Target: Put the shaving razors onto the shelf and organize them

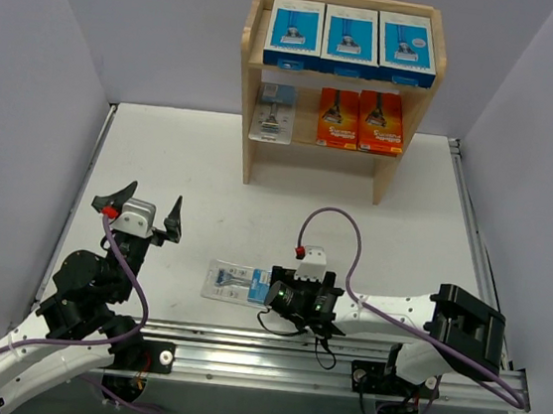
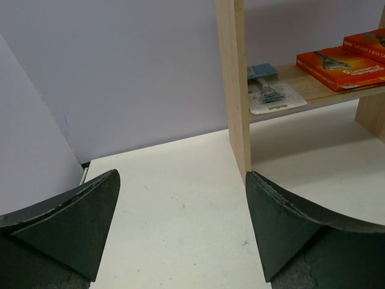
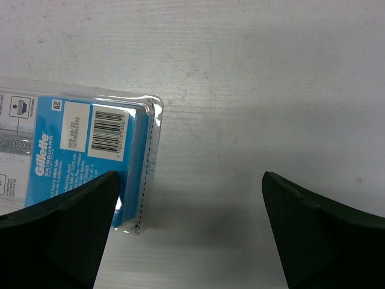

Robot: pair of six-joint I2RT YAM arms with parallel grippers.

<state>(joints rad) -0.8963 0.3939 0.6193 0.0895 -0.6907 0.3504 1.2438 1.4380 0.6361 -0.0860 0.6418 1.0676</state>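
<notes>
While left fingers (image 2: 66, 229) stand apart, right fingers (image 3: 60, 235) spread above a blister pack (image 1: 233, 284).

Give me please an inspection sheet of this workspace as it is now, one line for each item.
Surface: white table, faint scuffs.
Job's things: shelf at the far side; three blue-and-white boxes on its top tier; two orange boxes and one blister card on the middle tier; a second blister card flat on the table by the right arm.
Clutter: nothing seen.
Grippers: left gripper open, empty, raised; right gripper open, low, one finger over that second card's edge.
Cables: purple cable on the left arm, another looping over the right arm.
Surroundings: pale walls on three sides; metal rail at the near edge.
</notes>
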